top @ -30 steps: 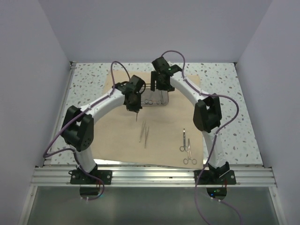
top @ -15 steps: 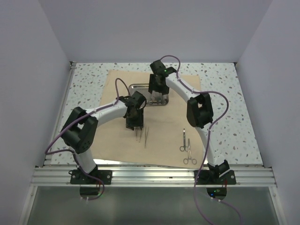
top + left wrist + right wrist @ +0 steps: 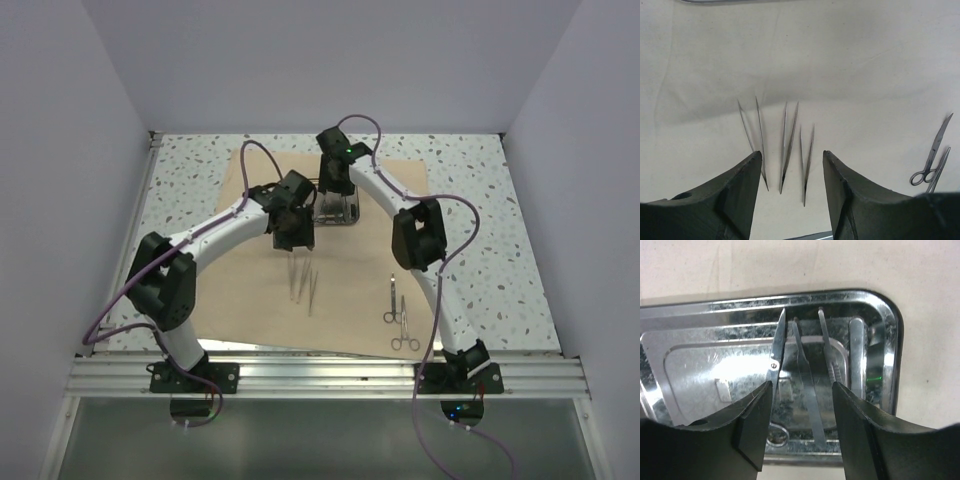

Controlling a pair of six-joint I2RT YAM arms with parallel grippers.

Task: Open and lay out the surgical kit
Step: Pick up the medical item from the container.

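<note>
The tan cloth (image 3: 350, 290) lies spread flat on the table. Three tweezers (image 3: 788, 145) lie side by side on it, just in front of my left gripper (image 3: 791, 165), which is open and holds nothing. At the back of the cloth is the steel tray (image 3: 890, 340) with scissors (image 3: 776, 352), a scalpel (image 3: 805, 385) and other slim instruments (image 3: 827, 350) in it. My right gripper (image 3: 802, 395) hangs low over the tray, open, its fingers either side of the scalpel. In the top view the left gripper (image 3: 292, 238) sits above the tweezers (image 3: 303, 283) and the right gripper (image 3: 335, 195) above the tray (image 3: 340, 212).
Two ring-handled instruments (image 3: 398, 315) lie on the cloth's right front part, also visible in the left wrist view as ring-handled instruments (image 3: 935, 160). Speckled tabletop (image 3: 480, 190) surrounds the cloth. White walls close in the left, right and back sides.
My left gripper lowered, opened and left a third pair of tweezers beside the other two, then drew back a little. My right gripper shifted over the tray and its jaws narrowed.
</note>
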